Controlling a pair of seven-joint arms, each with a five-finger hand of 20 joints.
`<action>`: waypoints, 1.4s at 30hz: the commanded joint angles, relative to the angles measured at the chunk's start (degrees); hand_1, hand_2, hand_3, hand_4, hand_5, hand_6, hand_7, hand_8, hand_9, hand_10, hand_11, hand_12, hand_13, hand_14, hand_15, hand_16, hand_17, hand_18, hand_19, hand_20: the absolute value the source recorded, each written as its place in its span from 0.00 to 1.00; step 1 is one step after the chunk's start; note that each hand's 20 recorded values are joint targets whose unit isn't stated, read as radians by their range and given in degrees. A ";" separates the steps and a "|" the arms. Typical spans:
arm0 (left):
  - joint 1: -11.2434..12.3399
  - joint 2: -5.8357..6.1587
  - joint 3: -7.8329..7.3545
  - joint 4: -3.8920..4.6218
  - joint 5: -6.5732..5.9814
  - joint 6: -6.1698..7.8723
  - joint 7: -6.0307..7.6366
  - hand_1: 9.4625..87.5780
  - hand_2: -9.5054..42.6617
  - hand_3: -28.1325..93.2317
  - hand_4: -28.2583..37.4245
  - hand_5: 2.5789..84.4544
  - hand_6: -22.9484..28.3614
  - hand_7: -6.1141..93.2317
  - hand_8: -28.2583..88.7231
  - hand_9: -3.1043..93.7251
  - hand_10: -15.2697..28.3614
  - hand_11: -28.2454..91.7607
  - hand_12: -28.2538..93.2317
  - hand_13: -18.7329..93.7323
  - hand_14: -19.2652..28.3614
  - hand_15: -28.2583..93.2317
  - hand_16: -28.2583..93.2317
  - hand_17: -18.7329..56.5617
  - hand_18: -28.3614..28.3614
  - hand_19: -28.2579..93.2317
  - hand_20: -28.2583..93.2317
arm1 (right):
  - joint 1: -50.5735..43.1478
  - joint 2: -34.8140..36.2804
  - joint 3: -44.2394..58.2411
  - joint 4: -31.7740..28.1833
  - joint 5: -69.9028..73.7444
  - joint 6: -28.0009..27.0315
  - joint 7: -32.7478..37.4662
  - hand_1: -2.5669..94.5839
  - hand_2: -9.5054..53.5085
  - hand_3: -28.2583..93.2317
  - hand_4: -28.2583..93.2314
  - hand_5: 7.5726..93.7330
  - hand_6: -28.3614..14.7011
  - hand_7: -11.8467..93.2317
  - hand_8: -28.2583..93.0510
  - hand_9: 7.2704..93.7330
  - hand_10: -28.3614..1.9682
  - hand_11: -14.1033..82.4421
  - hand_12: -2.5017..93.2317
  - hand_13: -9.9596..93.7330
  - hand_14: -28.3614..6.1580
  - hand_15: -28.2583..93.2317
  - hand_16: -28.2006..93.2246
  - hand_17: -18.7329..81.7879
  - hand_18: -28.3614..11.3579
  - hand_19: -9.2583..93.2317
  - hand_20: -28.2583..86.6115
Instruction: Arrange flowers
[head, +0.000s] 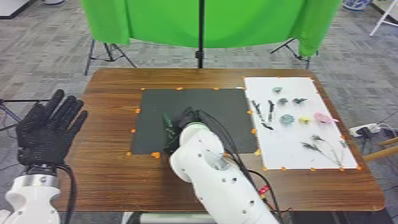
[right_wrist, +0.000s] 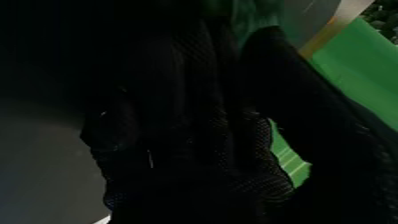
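My R black cloth robot hand is by a thin green leafy stem over the square black mat, can't tell if pinching, & L robot hand is spread.

Head view: illumination is even and moderately bright. Shadows are soft. The white sheet reflects strongly; the dark mat returns little light. Right wrist view: light level is low. The right hand registers nearly black, with small pale glints. The green cloth is brighter.
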 joint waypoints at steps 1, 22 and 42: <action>2.00 -0.89 -0.70 0.13 -0.72 -0.59 0.84 0.23 0.35 0.88 0.00 0.50 0.57 0.13 0.17 0.43 0.64 0.33 0.30 0.45 0.62 0.31 0.21 0.20 0.71 0.45 0.32 | -1.79 1.65 -0.69 -2.84 3.45 3.35 0.43 0.43 0.05 0.92 0.10 0.69 0.43 0.29 0.17 0.78 0.28 0.48 0.26 0.79 0.38 0.73 0.42 0.64 0.07 1.00 0.58; 3.01 -2.69 -2.05 -0.15 1.01 -0.40 -0.52 0.23 0.36 0.88 0.00 0.50 0.58 0.14 0.17 0.43 0.65 0.34 0.31 0.44 0.66 0.34 0.23 0.19 0.71 0.46 0.33 | -6.21 13.45 -0.58 -13.10 -23.16 -24.04 -32.33 0.29 0.30 0.89 0.09 0.76 0.42 0.19 0.15 0.58 0.20 0.25 0.17 0.53 0.16 0.75 0.39 0.47 0.08 0.97 0.58; 1.44 -1.85 -0.77 0.87 -0.26 -1.31 -2.44 0.23 0.36 0.88 0.00 0.50 0.59 0.13 0.17 0.42 0.66 0.35 0.31 0.44 0.66 0.34 0.22 0.19 0.72 0.46 0.33 | -8.80 9.73 0.43 -12.24 -20.52 -37.23 -37.97 0.30 0.32 0.91 0.08 0.79 0.52 0.20 0.14 0.50 0.41 0.21 0.12 0.48 0.26 0.66 0.36 0.39 0.12 0.88 0.64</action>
